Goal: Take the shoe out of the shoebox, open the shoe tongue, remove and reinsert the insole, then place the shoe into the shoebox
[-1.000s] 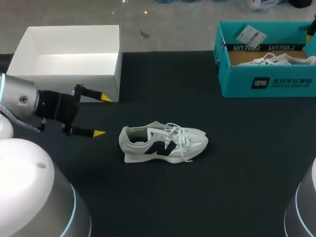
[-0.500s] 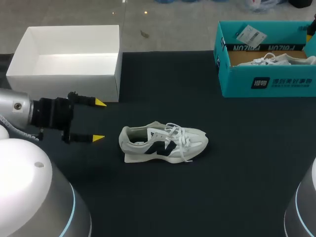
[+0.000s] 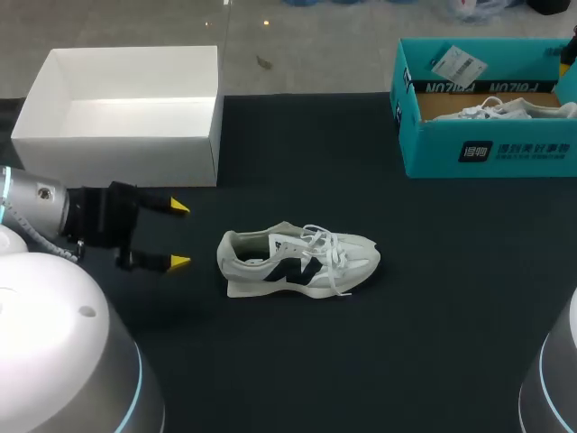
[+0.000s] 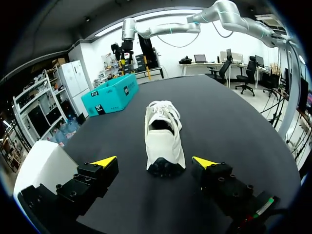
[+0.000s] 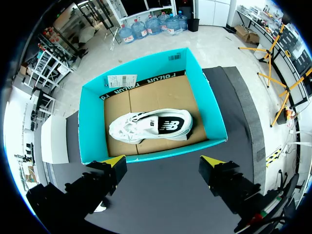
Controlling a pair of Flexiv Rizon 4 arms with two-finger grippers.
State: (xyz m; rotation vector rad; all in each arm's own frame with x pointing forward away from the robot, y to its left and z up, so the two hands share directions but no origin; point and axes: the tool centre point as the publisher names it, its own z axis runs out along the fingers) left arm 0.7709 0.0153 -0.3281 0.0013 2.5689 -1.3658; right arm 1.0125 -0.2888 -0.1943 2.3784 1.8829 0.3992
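A white sneaker (image 3: pixel 299 262) with a dark side logo lies on its sole on the black table (image 3: pixel 406 298), toe to the right. My left gripper (image 3: pixel 178 234) stands open just left of the heel, not touching it. In the left wrist view the sneaker (image 4: pixel 163 136) lies ahead of that gripper (image 4: pixel 155 162), heel nearest, in line with the gap between the fingers. The teal shoebox (image 3: pixel 433 153) sits at the back right with a second white shoe (image 3: pixel 514 110) inside. My right gripper (image 5: pixel 163 161) hangs open above this box (image 5: pixel 146 151) and its shoe (image 5: pixel 151 126).
An empty white box (image 3: pixel 117 158) stands at the back left, close behind my left gripper. It also shows beside that gripper in the left wrist view (image 4: pixel 41 163). Bare black table stretches in front of the sneaker and to its right.
My left gripper has moved down toward the table and now stands level with the sneaker's heel. The sneaker and both boxes have not moved.
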